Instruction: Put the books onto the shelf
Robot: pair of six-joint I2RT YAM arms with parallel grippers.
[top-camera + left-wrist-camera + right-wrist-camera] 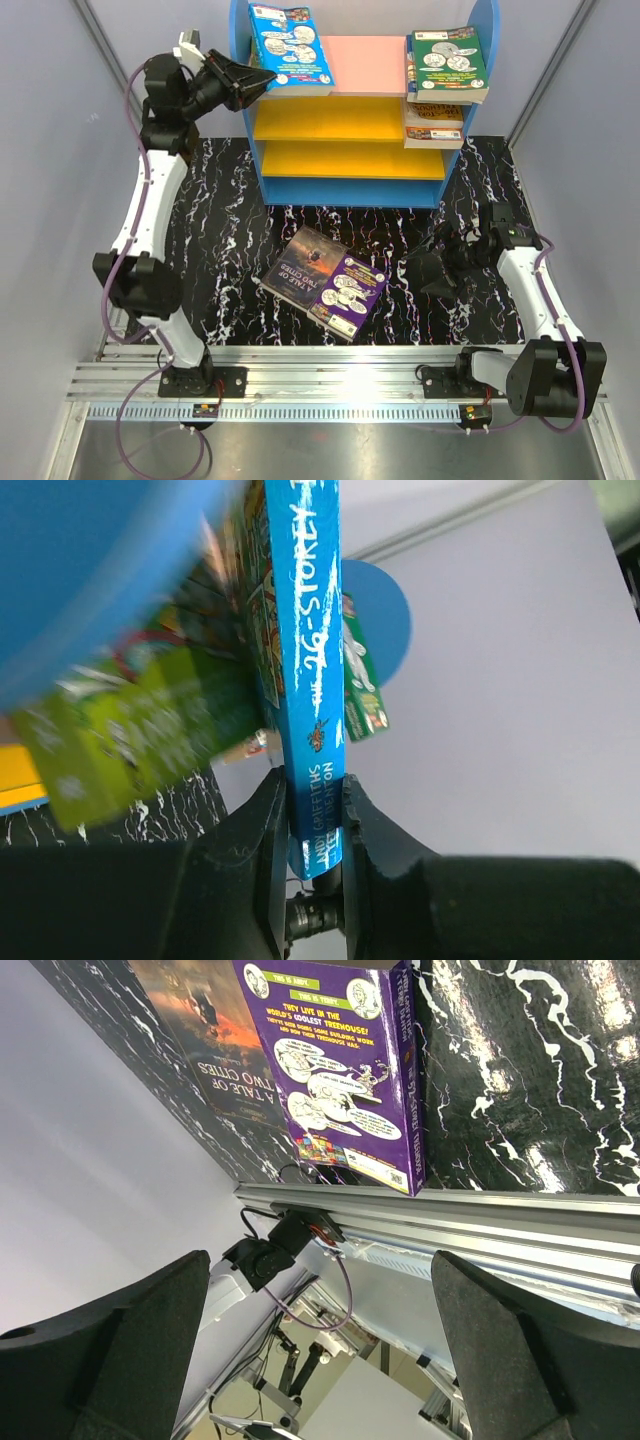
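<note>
Left tool [312, 815] tight on blue book [305, 630] at shelf [350, 65] top; right tool [320, 1355] wide.

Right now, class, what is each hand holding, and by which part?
Left hand grips the blue book at one end of its spine. Right hand is open, holding nothing.

Open gap on pink top board [365, 65] between blue book [290, 45] and green book stack [448, 65].
</note>
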